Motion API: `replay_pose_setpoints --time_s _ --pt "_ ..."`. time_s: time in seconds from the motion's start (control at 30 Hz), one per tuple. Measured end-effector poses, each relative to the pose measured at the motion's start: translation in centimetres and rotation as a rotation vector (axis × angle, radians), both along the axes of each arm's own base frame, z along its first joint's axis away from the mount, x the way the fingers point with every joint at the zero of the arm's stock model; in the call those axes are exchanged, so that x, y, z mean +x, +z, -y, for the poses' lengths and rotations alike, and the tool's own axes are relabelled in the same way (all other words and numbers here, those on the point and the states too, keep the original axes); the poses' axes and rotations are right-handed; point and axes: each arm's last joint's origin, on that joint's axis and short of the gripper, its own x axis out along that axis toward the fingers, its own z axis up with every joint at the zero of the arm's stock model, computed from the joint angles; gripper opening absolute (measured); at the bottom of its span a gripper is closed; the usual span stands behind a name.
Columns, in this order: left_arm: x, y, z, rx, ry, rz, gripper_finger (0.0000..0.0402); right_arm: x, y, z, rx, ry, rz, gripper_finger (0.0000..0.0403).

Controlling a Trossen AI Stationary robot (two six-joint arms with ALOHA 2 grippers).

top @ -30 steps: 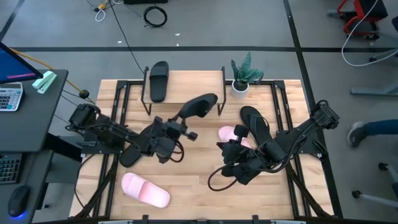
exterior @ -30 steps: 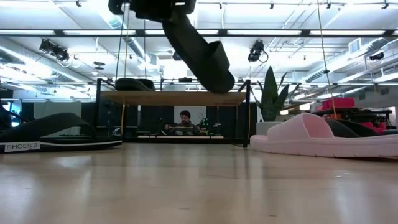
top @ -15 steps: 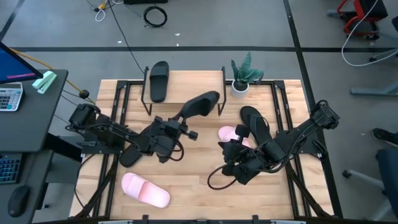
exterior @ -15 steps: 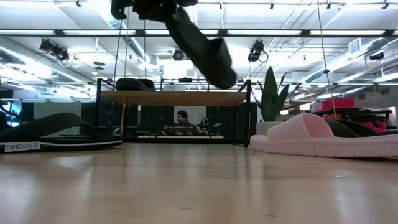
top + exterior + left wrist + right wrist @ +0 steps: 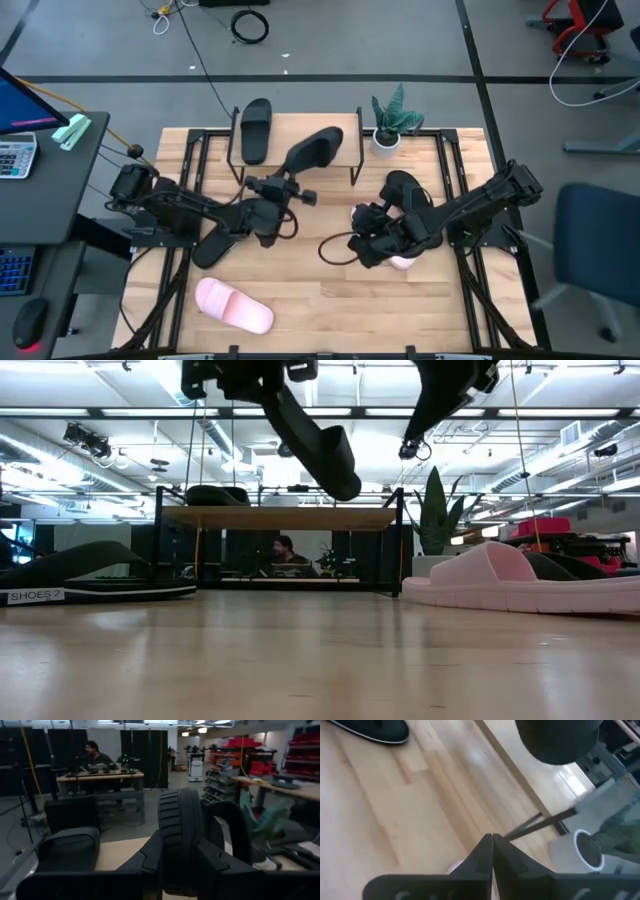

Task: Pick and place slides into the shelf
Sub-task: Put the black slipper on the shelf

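Note:
My left gripper (image 5: 272, 192) is shut on a black wide-strap slide (image 5: 312, 150) raised over the right half of the shelf (image 5: 345, 128). In the low view this slide (image 5: 312, 442) slants down above the plank (image 5: 280, 517). A second black slide (image 5: 255, 128) lies sole-down on the shelf's left half. My right gripper (image 5: 366, 242) hovers shut over a partly hidden pink slide (image 5: 402, 262). Another pink slide (image 5: 232, 305) lies near the table's front. One black flip-flop (image 5: 408, 192) lies at right, another (image 5: 215, 245) under the left arm. My left gripper pinches the black slide's sole (image 5: 180, 827) edgewise between its two fingers (image 5: 150, 857), at the end nearer the arm. The fingers come from the table's near left, along the slide. The slide is lifted clear, and its free end (image 5: 325, 140) points to the far right, with the strap (image 5: 231, 832) to one side.
A potted plant (image 5: 390, 122) in a white pot stands just right of the shelf. The shelf's black legs (image 5: 356, 160) stand on the table's far part. A desk with a calculator (image 5: 15, 155) sits left of the table. A blue chair (image 5: 595, 250) is at right.
My left gripper has moved toward the far edge, carrying the black slide from the front of the shelf to over its right half. My right gripper has come down and moved toward the table's far side, over the pink slide.

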Motion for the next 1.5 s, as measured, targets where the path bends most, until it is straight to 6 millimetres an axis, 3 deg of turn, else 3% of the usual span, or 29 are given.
replay_pose_setpoints --time_s 0.23,0.37,0.63,1.17,1.3,1.5 --pt "0.4 -0.1 -3.6 -0.011 0.091 0.064 0.0070 0.2 0.0 0.2 0.000 -0.005 0.004 0.0014" --pt "0.7 -0.9 -5.0 -0.019 0.044 0.071 0.0081 0.1 0.0 0.2 0.000 -0.001 0.004 0.0014" --pt "0.6 -3.0 -6.1 -0.080 -0.008 0.032 0.0096 0.1 0.0 0.2 -0.013 0.015 -0.015 0.0014" --pt "0.5 -3.0 -6.5 -0.080 -0.035 -0.028 0.0209 0.2 0.1 0.2 -0.025 0.021 -0.024 0.0014" --pt "0.2 -2.5 -6.9 -0.079 -0.001 0.010 0.0209 0.4 0.3 1.3 -0.100 -0.025 -0.014 0.0014" --pt "-0.3 -1.7 -8.0 -0.078 0.045 0.060 0.0182 1.7 0.7 4.9 -0.162 -0.164 0.058 0.0014"
